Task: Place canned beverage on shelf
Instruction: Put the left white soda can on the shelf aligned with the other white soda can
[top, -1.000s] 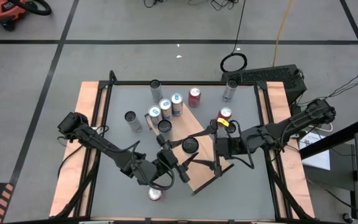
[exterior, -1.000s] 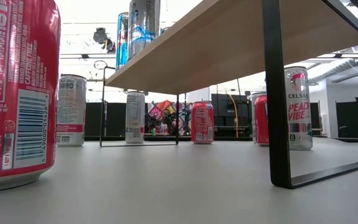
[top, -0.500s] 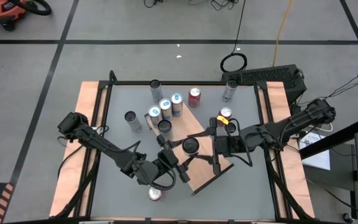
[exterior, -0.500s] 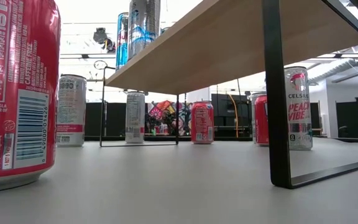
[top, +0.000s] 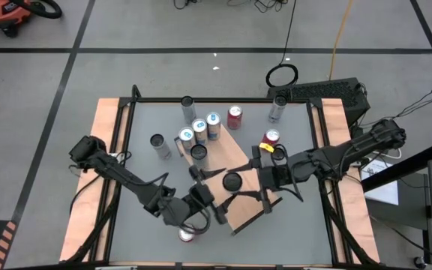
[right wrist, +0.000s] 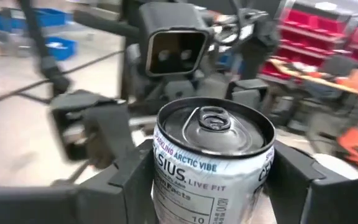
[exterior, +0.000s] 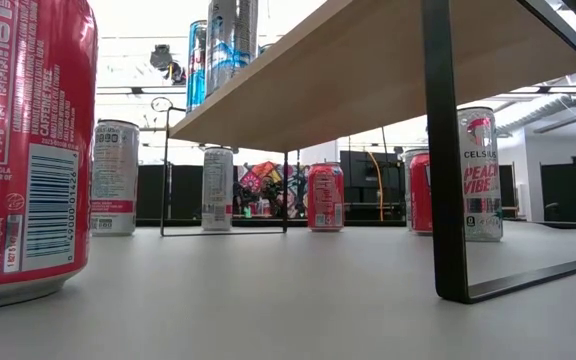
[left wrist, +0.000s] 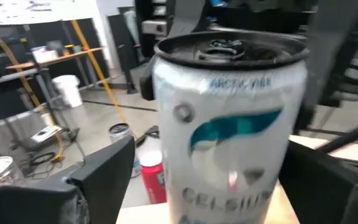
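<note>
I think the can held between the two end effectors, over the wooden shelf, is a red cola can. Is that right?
Not quite. The can between the left end effector and the right end effector is a silver-white Celsius can, not a red cola can. The right wrist view shows its label.

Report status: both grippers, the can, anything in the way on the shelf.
Right gripper closed on the Celsius can, over the shelf. Left gripper open around the same can, mid-handover. Several cans stand at the shelf's far end; near end bare.
</note>
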You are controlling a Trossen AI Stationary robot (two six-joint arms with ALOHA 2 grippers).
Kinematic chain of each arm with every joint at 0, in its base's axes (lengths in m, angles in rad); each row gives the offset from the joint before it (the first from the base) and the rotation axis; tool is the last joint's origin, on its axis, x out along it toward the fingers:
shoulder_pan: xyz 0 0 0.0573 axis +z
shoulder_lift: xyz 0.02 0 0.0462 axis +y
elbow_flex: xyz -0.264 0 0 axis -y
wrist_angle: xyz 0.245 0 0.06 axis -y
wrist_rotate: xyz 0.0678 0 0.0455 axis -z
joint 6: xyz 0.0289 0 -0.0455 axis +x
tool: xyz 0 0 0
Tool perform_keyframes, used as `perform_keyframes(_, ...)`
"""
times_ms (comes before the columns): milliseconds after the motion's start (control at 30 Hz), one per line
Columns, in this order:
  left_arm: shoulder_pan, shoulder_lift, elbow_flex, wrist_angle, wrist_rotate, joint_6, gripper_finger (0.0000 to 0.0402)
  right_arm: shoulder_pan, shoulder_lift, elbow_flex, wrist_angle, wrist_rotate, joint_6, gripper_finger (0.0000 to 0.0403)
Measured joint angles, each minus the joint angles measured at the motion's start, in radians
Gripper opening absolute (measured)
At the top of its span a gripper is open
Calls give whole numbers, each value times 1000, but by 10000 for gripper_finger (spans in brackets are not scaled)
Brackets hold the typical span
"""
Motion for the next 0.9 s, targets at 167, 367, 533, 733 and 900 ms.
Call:
perform_keyframes(167,-68,-31,2,-7,6,32,364,-19,-20,-3,-34,-126,3,214)
perform_keyframes(367,-145,-72,2,-77,-16,34,365,-76,-23,-59,16,-216,-10,214)
perform_keyframes(533,-206,-108,2,-156,-39,26,365,-145,-23,-123,130,-317,-7,213)
perform_keyframes(733,-279,-139,2,-260,-112,-13,365,-239,-23,-180,261,-434,-3,213)
perform_keyframes(900,-313,-152,1,-508,-125,-247,365,-318,-24,-224,335,-478,28,213)
